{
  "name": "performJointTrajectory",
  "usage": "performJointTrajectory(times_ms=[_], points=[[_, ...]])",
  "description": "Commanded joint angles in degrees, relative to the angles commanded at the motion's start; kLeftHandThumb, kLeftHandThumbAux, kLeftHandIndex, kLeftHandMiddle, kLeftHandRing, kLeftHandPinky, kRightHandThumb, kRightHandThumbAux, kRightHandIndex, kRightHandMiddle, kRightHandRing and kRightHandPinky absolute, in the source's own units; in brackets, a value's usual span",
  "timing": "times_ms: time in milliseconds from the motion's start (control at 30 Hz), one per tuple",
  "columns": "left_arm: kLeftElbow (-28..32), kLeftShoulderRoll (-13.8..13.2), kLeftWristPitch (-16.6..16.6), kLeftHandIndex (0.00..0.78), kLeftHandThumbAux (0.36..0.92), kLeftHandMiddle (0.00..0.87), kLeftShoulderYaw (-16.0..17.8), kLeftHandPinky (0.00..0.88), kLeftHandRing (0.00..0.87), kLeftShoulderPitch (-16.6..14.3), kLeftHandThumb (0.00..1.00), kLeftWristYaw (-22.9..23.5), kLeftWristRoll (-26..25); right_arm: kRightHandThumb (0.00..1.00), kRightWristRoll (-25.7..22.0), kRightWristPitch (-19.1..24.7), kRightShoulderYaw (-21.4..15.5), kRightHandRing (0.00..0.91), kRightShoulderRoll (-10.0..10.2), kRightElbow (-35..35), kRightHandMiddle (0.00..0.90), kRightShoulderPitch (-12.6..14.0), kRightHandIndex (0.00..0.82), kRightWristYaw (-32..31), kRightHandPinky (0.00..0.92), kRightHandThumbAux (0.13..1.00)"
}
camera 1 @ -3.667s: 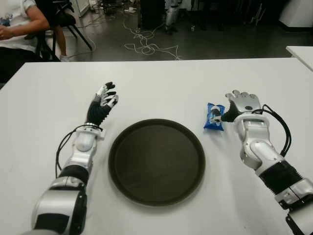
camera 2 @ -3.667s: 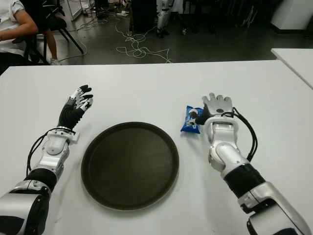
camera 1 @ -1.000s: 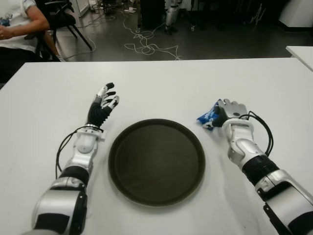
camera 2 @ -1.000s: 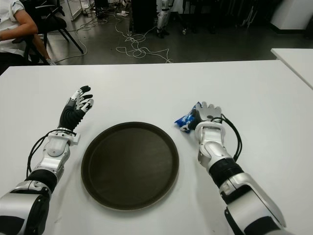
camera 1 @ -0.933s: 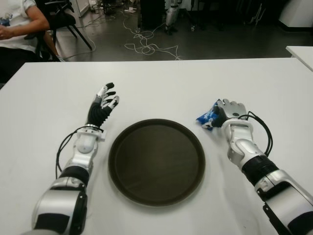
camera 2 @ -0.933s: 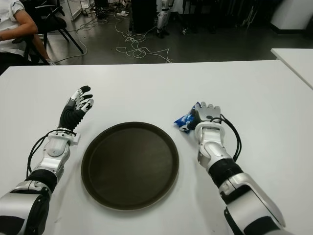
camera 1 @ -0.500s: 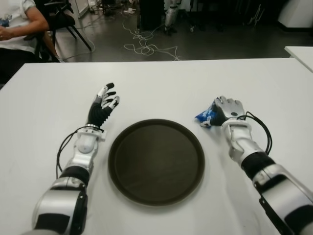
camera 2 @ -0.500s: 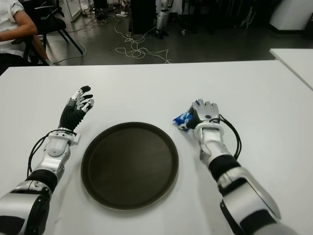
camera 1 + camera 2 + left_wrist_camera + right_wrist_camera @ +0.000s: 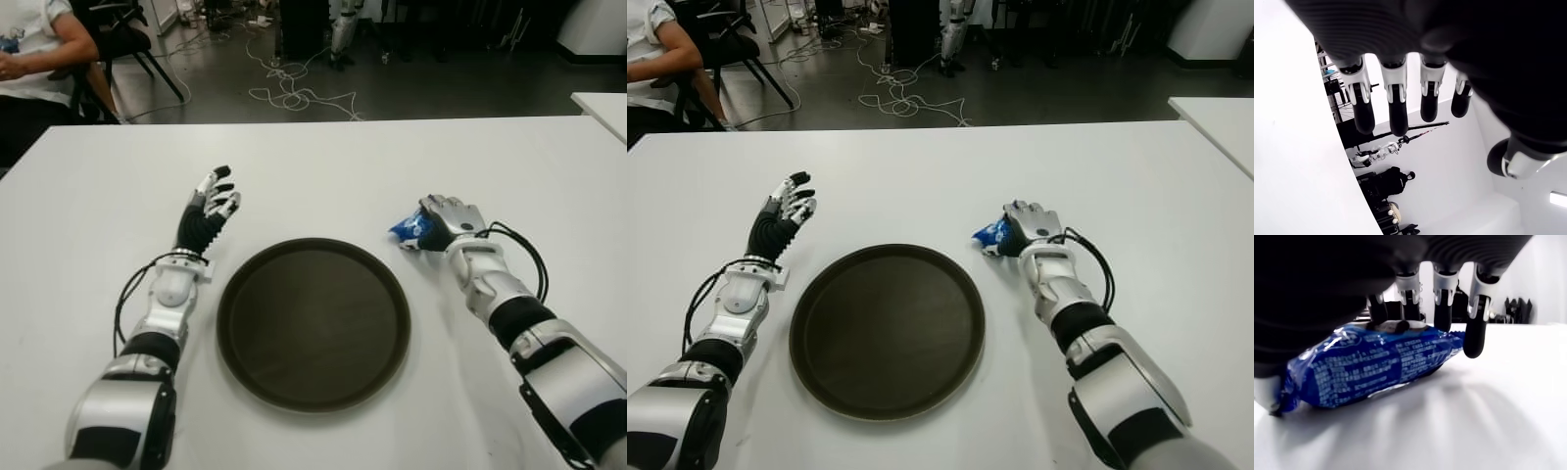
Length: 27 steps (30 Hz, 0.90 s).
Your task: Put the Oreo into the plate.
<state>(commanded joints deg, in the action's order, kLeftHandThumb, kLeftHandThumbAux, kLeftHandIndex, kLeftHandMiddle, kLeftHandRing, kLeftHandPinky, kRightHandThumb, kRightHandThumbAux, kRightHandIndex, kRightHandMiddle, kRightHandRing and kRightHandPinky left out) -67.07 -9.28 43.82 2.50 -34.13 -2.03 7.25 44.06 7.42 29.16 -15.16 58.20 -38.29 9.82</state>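
— Since a few seconds ago, what is changing?

— Closing in toward the plate [image 9: 313,323], the right hand [image 9: 443,221] is now carrying the Oreo pack [image 9: 408,231] with it; the pack was lying flat farther out at about 2 o'clock and is now sitting tilted just off the rim at about 2 o'clock. It is not in the plate yet.

— Going near to far, what is showing?

— Nearest, the plate is lying flat on the white bench [image 9: 323,162], round, dark, matte, with a low raised lip. Beside it at 9 to 10 o'clock the left hand [image 9: 206,211] is showing, fingers spread and holding nothing. Beyond the bench edge, cables [image 9: 294,93] are trailing over the floor, and a seated person [image 9: 39,49] is showing at far left.

— How is the pack handling?

— Fingers [image 9: 1441,303] are curling over its top, pinning it. I am judging it light, glossy and crinkly, so slippery; the wrapper is giving, while the biscuits inside are likely snapping under squeeze. Gripping across the middle, along the long edges, is looking safest.
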Motion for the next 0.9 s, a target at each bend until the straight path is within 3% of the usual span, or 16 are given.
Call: performJointTrajectory(times_ms=[267, 367, 633, 900], points=[[0.3, 0.1, 0.3, 0.104, 0.474, 0.123, -0.1, 0.188, 0.137, 0.0, 0.524, 0.4, 0.0, 0.201, -1.8, 0.0, -0.8, 0.372, -0.3, -1.0, 0.354, 0.4, 0.385, 0.3, 0.431, 0.639], [0.3, 0.2, 0.4, 0.103, 0.479, 0.118, -0.2, 0.184, 0.133, 0.0, 0.557, 0.2, 0.1, 0.248, -2.5, 0.5, -1.2, 0.420, -0.3, -1.3, 0.430, 0.6, 0.430, 0.6, 0.479, 0.661], [0.3, 0.3, 0.2, 0.117, 0.475, 0.120, -0.3, 0.209, 0.141, 0.0, 0.567, -0.4, 0.3, 0.302, -3.0, 0.6, -1.3, 0.453, -0.4, -1.7, 0.505, 0.7, 0.478, 0.3, 0.510, 0.680], [0.5, 0.4, -0.1, 0.118, 0.479, 0.121, -0.3, 0.195, 0.137, 0.1, 0.592, -0.4, 0.0, 0.359, -3.3, 0.5, -1.5, 0.552, -0.6, -2.1, 0.583, 0.9, 0.516, 0.5, 0.561, 0.698]])
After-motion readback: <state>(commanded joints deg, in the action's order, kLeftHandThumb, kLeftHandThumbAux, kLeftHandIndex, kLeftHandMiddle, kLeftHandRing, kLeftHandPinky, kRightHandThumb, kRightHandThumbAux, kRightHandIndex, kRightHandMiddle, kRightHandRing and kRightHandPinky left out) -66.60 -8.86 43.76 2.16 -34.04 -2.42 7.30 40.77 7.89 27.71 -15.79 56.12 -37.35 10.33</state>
